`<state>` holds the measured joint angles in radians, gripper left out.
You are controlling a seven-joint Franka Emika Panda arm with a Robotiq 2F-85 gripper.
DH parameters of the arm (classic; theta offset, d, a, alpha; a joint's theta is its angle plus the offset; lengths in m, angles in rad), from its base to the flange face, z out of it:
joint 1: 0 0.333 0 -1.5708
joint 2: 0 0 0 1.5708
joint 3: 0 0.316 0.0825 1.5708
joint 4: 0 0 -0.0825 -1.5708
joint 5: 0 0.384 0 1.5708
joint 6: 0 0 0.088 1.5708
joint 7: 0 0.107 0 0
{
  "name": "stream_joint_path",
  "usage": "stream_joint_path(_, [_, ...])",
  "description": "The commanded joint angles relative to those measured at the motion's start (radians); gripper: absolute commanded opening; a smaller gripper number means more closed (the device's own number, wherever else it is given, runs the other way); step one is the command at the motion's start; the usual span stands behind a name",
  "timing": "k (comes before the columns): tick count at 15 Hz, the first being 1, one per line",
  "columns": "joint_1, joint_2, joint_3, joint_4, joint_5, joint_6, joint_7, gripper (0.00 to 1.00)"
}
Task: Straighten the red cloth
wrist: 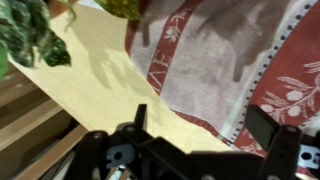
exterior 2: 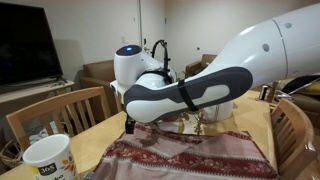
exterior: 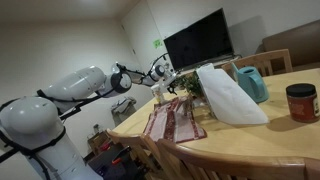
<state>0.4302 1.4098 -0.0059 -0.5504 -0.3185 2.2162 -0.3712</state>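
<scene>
The red cloth [exterior: 176,122] lies on the desk [exterior: 270,140] near the edge closest to the arm. It's pretty wrinkled, and the white sheet [exterior: 232,95] sits at roughly its 2 o'clock. In the wrist view the pincer [wrist: 203,125] hangs over the cloth's edge with its fingers [wrist: 138,120] spread wide apart and nothing between them (the cloth fills 12 to 4 o'clock there, with leaves [wrist: 25,35] at 10). In an exterior view a tub [exterior 2: 48,158] sits at the cloth's 9 o'clock. The jar [exterior: 301,102] is well apart, at 3.
</scene>
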Motion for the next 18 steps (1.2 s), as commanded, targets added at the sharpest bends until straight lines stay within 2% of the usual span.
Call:
stream_joint_path(1, [0.003, -0.06, 0.064, -0.066, 0.027, -0.07, -0.073, 1.0])
stream_joint_path(2, [0.003, -0.062, 0.073, -0.065, 0.023, -0.08, -0.075, 0.75])
stream_joint_path(3, [0.004, -0.065, 0.079, -0.067, 0.018, -0.083, -0.062, 0.74])
stream_joint_path(9, [-0.009, -0.105, 0.061, -0.084, 0.003, -0.068, 0.008, 0.27])
stream_joint_path(10, [-0.001, -0.042, 0.068, -0.013, 0.008, -0.061, -0.022, 0.45])
stream_joint_path(12, [-0.008, -0.052, 0.068, -0.015, 0.008, -0.061, -0.016, 0.29])
stream_joint_path(15, [-0.01, -0.056, 0.068, -0.021, 0.008, -0.061, -0.016, 0.27])
stream_joint_path(16, [-0.01, -0.056, 0.068, -0.022, 0.008, -0.061, -0.015, 0.07])
stream_joint_path(17, [-0.008, -0.06, 0.063, -0.024, 0.005, -0.072, -0.009, 0.05])
stream_joint_path(18, [-0.01, -0.065, 0.062, -0.025, 0.006, -0.075, -0.004, 0.0])
